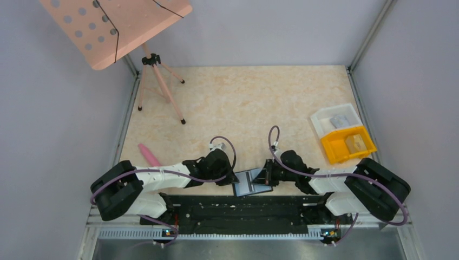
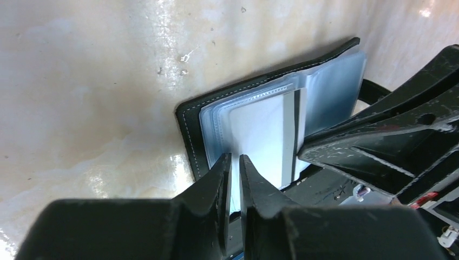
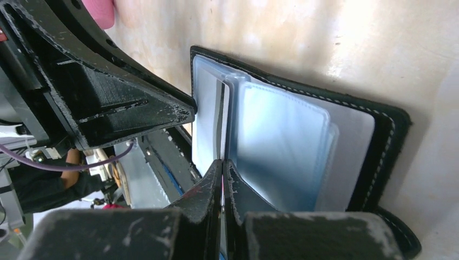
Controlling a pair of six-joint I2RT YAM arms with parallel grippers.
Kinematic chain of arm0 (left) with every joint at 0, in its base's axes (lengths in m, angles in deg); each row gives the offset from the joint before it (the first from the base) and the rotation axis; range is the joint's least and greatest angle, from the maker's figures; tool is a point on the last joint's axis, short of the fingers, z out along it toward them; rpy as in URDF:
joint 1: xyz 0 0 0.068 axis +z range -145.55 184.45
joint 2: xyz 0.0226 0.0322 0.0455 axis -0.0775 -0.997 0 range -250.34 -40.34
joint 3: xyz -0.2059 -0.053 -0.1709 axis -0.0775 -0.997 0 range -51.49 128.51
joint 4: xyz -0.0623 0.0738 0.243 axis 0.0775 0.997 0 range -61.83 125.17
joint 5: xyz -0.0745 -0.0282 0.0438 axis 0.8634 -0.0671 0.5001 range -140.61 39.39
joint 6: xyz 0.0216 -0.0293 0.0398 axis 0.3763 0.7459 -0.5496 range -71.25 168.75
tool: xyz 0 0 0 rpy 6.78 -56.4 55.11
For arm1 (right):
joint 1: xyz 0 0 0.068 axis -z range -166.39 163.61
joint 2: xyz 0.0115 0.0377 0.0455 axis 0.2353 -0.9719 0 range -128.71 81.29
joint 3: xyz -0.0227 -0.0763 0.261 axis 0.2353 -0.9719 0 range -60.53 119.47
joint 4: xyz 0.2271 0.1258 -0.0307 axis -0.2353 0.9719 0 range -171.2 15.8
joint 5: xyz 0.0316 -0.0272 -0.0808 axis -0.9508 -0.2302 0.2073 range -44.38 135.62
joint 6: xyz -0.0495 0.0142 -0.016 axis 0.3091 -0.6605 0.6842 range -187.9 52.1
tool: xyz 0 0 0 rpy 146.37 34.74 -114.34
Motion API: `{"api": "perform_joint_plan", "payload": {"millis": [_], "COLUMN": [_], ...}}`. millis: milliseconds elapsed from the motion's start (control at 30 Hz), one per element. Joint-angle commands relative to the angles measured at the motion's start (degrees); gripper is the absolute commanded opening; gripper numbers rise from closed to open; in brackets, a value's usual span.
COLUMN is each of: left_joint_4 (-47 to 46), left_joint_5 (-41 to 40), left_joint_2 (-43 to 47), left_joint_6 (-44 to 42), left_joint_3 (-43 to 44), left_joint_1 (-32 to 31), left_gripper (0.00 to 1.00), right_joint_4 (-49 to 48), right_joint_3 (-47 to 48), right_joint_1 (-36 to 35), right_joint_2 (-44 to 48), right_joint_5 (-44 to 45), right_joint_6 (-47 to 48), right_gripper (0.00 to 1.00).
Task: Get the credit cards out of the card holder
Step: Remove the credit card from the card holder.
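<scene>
The top camera looks down from high and far; the card holder point(image 1: 250, 183) lies at 6 o'clock. Both wrist cameras face it very near, from 9 and 3 o'clock. All views share it.

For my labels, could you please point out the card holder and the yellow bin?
card holder point(image 2: 260, 127): left wrist view, on the clear sleeve at its middle.
yellow bin point(image 1: 335, 149): top external view, on its bare left side.

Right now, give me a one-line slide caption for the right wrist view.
Right gripper closed at the clear sleeves of the open card holder, left gripper pinching one side edge.
</scene>
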Motion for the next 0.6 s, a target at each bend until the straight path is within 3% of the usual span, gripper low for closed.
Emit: {"api": "perform_joint_plan", "payload": {"millis": [0, 567], "left_joint_4": [6.76, 8.17], "left_joint_5": [-3.33, -3.37], "left_joint_2": [-0.12, -0.65], "left_joint_6": [-0.84, -0.67], "left_joint_3": [1.34, 2.54], "left_joint_1": [-0.46, -0.44], "left_gripper": [0.17, 0.17], "right_joint_4": [-2.8, 11.35], "right_joint_3": [-1.01, -0.39], "right_joint_1": [2.06, 4.16], "right_joint_2": [2.59, 11.3], "right_joint_5": [-1.38, 0.64], "right_joint_6": [0.18, 4.41], "right_gripper": [0.0, 0.0]}}
